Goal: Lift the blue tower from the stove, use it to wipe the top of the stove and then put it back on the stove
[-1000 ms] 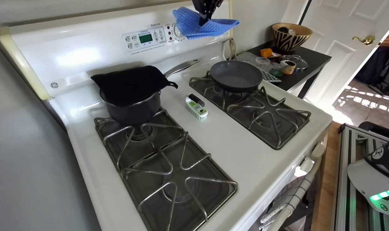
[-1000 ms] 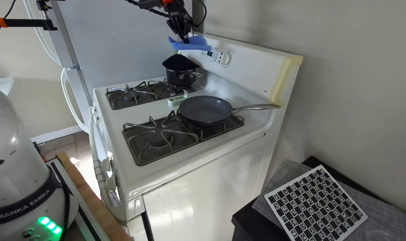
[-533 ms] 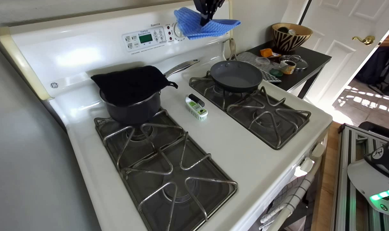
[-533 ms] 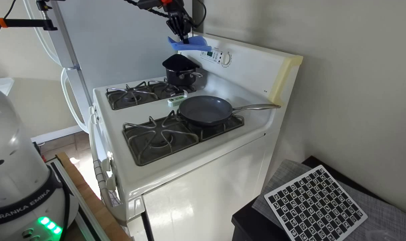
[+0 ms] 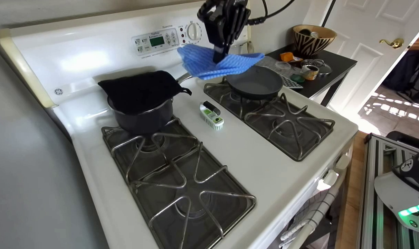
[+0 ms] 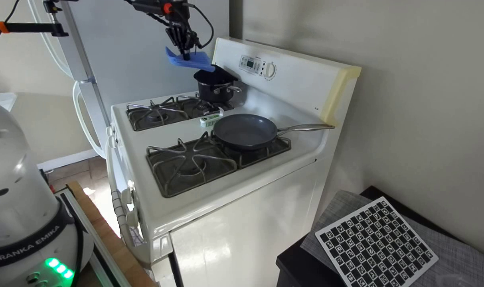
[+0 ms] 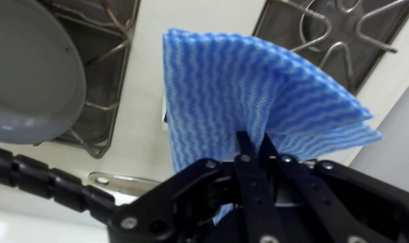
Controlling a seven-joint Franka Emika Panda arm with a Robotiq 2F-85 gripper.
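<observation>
The blue towel is a light-blue striped cloth. My gripper is shut on its middle and holds it in the air, with the towel spread out on both sides of the fingers. It shows in both exterior views: the towel hangs under the gripper above the stove. In the wrist view a fold of the towel is pinched between the fingertips. The white stove top lies below, apart from the towel.
A dark pot with a black cloth over it stands on the back burner. A grey pan sits on another burner. A green-white brush lies between the grates. The control panel rises at the back.
My gripper and the towel have moved away from the control panel toward the stove's front, and somewhat lower, in the last half second. Before that they barely moved. Pots and brush stay put.
</observation>
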